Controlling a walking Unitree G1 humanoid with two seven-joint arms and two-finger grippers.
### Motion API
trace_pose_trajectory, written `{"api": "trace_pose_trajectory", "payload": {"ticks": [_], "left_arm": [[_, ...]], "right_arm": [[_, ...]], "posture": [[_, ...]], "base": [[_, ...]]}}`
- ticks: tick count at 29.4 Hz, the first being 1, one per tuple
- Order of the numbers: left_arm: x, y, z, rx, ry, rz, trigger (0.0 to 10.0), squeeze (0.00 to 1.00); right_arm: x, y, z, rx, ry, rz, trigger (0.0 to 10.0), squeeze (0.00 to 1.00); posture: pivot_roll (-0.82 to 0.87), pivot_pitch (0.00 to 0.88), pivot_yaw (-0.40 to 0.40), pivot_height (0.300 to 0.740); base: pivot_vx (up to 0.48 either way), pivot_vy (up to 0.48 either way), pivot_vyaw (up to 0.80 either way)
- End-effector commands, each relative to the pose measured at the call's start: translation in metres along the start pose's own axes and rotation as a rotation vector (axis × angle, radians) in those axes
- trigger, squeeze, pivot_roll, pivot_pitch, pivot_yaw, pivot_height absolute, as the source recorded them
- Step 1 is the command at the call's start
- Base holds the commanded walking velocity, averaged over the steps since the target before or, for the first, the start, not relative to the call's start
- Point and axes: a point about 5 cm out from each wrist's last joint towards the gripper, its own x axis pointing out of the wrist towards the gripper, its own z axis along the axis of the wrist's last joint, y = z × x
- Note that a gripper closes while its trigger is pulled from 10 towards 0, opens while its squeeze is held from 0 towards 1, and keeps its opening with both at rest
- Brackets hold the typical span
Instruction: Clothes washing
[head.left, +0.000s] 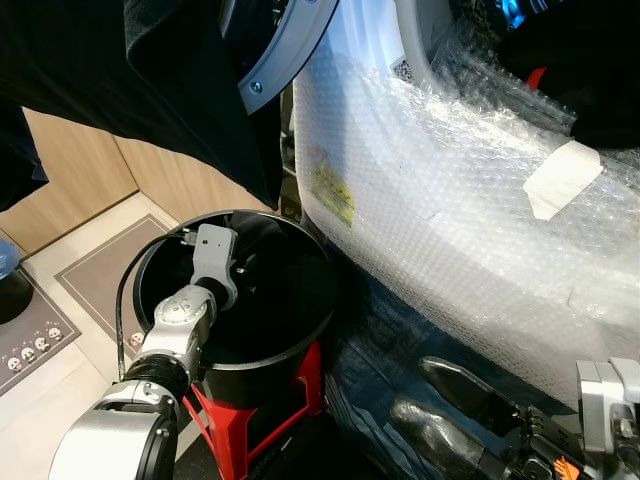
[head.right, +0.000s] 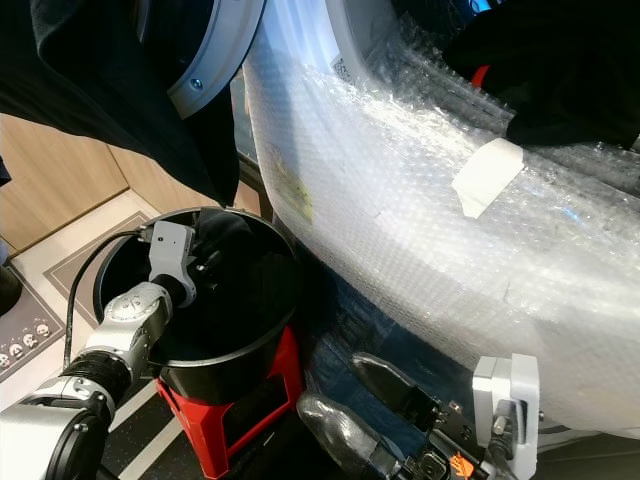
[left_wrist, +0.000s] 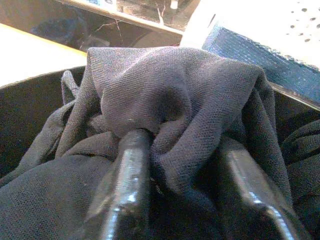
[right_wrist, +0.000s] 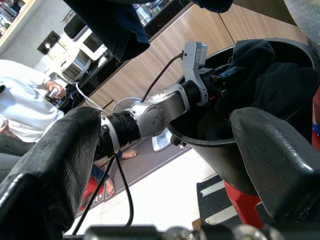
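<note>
A black bucket (head.left: 295, 352) stands on a red stand (head.left: 292, 398) in front of the washing machine (head.left: 450, 230), which is wrapped in bubble wrap. My left arm (head.left: 185, 318) reaches down into the bucket. In the left wrist view my left gripper (left_wrist: 186, 175) is shut on a fold of dark grey cloth (left_wrist: 175, 95), part of the dark clothes (right_wrist: 267, 75) piled in the bucket. My right gripper (head.left: 415, 388) hangs low beside the machine's front, open, with nothing between its fingers (right_wrist: 282, 160).
The machine's round door (head.left: 285, 50) stands open above the bucket, and a dark garment (head.left: 150, 80) hangs over it. More dark clothing (head.left: 575, 70) lies in the drum opening. Wooden cabinets (head.left: 75, 175) stand at the left. A person in a white shirt (right_wrist: 25, 110) stands behind.
</note>
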Motion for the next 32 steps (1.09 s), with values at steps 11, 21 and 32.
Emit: {"api": "trace_pose_trajectory", "payload": {"ticks": [11,21,32], "left_arm": [[-0.003,-0.001,-0.006,0.017,0.013,-0.023,0.0,0.0],[-0.007,0.008,-0.003,0.021,-0.008,-0.001,0.0,0.0],[-0.022,-0.002,0.002,0.013,-0.17,-0.009,0.0,0.0]], "right_arm": [[0.002,0.004,0.0,-0.003,0.006,0.023,10.0,0.0],[0.005,0.0,0.001,-0.003,0.005,0.042,10.0,0.0],[0.016,-0.014,0.008,-0.022,-0.007,0.1,10.0,0.0]], "posture": [[-0.25,0.277,-0.071,0.74],[-0.23,0.252,-0.082,0.74],[-0.18,0.18,-0.097,0.74]], "base": [[0.0,0.0,0.0],[0.0,0.0,0.0],[0.0,0.0,0.0]]}}
